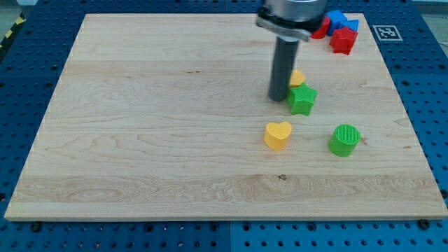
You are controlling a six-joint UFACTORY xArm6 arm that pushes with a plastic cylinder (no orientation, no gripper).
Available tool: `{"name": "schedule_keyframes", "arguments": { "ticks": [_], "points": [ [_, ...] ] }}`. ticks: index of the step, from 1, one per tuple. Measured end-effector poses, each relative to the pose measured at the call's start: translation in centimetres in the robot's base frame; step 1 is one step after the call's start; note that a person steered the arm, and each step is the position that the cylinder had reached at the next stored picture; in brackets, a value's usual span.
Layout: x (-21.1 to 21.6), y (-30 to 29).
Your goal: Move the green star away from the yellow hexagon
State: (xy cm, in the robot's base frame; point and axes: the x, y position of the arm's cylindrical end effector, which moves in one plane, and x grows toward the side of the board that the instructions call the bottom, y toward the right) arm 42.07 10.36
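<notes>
The green star (302,99) lies right of the board's middle. The yellow hexagon (298,77) sits just above it, touching or nearly touching, and is partly hidden behind my rod. My tip (278,97) rests on the board right at the star's left edge, below-left of the hexagon.
A yellow heart (277,134) lies below the star. A green cylinder (344,139) lies to the lower right. Red and blue blocks (341,31) cluster at the board's top right corner. The wooden board (140,126) ends at blue pegboard on all sides.
</notes>
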Motion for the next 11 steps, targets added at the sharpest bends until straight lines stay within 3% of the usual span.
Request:
{"name": "schedule_keyframes", "arguments": {
  "ticks": [1, 2, 4, 7, 8, 9, 10, 11],
  "points": [
    [0.1, 3.7],
    [0.2, 3.7],
    [4.5, 3.8],
    [4.1, 11.2],
    [4.1, 8.9],
    [3.8, 1.5],
    [-1.0, -3.9],
    [-3.8, -4.4]
  ]
}}
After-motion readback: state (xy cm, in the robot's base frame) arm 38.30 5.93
